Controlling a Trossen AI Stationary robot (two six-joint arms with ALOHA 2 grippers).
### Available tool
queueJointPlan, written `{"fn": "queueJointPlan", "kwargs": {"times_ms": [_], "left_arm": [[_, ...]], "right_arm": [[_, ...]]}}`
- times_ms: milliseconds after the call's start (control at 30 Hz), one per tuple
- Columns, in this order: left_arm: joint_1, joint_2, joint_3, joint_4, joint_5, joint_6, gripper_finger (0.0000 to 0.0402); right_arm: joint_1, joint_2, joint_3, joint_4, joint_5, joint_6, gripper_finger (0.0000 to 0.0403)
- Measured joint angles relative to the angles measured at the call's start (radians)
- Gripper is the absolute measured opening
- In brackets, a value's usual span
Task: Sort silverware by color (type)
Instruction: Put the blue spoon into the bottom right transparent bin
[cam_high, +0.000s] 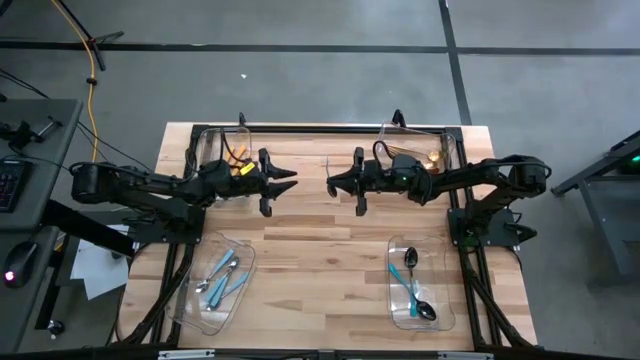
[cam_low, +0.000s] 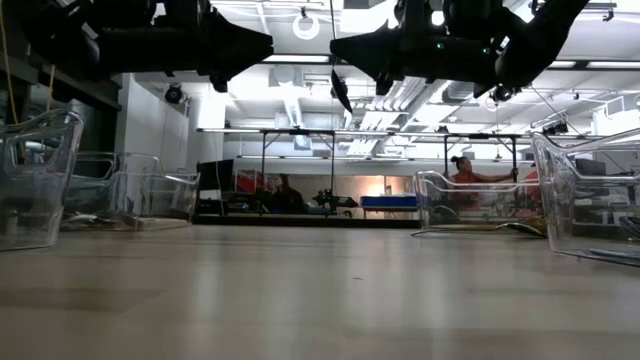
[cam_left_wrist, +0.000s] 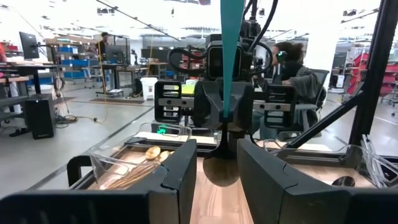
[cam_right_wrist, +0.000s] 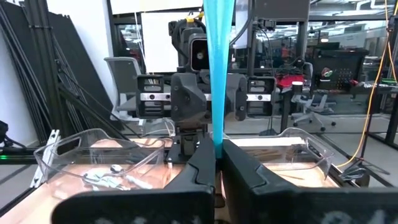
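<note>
A teal-handled black spoon (cam_left_wrist: 229, 56) sits in my right gripper (cam_right_wrist: 217, 155), above the middle of the table (cam_high: 320, 260). Its black bowl (cam_left_wrist: 221, 167) shows in the left wrist view. My left gripper (cam_high: 292, 180) is open and faces the right gripper (cam_high: 332, 185) a short way off. In its own view, the left fingers (cam_left_wrist: 180, 168) stand on either side of the bowl without touching it. Other silverware lies in bins: orange-handled (cam_high: 238, 160), gold (cam_high: 430, 157), light-blue-handled (cam_high: 222, 275) and teal-handled black (cam_high: 415, 285). My right gripper pinches the spoon's teal handle (cam_right_wrist: 217, 134) between its two fingers, at the end nearest the black neck. The fingers come level from the table's right and lie across the handle. The spoon is lifted clear of the table, and its long handle sticks straight up above the fingers.
Clear plastic bins stand at the table's corners: far left (cam_high: 210, 140), far right (cam_high: 455, 145), near left (cam_high: 195, 315) and near right (cam_high: 440, 320). Bare wood lies between them under both grippers. People sit in the room behind the table.
</note>
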Motion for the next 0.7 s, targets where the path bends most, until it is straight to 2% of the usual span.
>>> {"fn": "queueJointPlan", "kwargs": {"times_ms": [400,567,700], "left_arm": [[0.0,0.0,0.0,-0.001,0.0,0.009,0.0106],[0.0,0.0,0.0,-0.001,0.0,0.036,0.0106],[0.0,0.0,0.0,-0.002,0.0,0.036,0.0106]], "right_arm": [[0.001,0.0,0.0,0.002,0.0,0.002,0.0],[0.04,-0.019,0.011,0.001,0.003,0.032,0.0],[0.092,-0.063,0.043,-0.132,0.012,0.029,0.0]]}}
